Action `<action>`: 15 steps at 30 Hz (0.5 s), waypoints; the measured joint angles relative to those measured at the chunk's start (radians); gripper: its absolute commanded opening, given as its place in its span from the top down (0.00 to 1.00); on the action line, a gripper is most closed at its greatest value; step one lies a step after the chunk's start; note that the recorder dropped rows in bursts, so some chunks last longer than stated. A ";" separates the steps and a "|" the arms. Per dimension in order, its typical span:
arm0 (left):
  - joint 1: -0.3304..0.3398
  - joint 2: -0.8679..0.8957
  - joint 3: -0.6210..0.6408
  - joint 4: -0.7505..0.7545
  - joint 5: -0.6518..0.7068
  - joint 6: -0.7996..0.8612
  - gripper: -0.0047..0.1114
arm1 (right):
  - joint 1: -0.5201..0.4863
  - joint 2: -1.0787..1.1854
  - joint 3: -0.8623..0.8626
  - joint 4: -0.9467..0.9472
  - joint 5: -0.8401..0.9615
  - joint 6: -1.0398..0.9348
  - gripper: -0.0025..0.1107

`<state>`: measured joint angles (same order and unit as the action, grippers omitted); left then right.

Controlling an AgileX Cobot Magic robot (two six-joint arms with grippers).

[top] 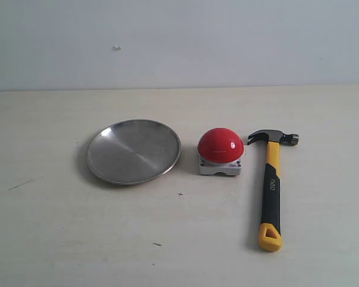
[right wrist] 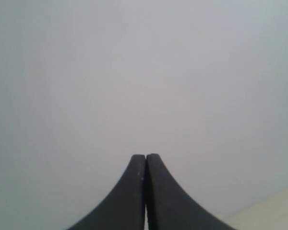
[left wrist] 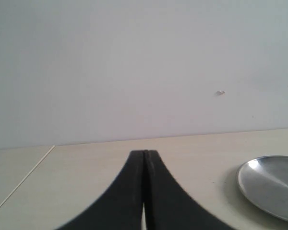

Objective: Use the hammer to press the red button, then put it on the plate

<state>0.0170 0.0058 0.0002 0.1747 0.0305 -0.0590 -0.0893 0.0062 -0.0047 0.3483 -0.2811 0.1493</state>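
Black left pincer (left wrist: 144,153) closed, facing wall (left wrist: 134,67); right pincer (right wrist: 145,156) same.

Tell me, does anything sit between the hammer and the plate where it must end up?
Yes. The red button stands between the hammer and the plate, right beside the hammer's head.

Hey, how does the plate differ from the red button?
The plate is silver, round and shallow; the red button is a glossy red dome on a square grey base. The plate is wider than the red button. Both sit on the table, apart.
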 measured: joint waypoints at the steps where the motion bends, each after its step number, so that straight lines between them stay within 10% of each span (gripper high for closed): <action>1: 0.000 0.000 0.000 0.000 0.000 0.000 0.96 | 0.000 0.000 0.000 0.004 -0.015 0.000 0.98; 15: 0.000 0.000 0.000 0.000 0.000 0.000 0.96 | 0.000 0.463 -0.375 0.222 0.221 -0.397 0.98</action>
<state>0.0170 0.0058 0.0002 0.1747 0.0305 -0.0590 -0.0893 0.4689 -0.3800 0.5702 -0.0601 -0.2475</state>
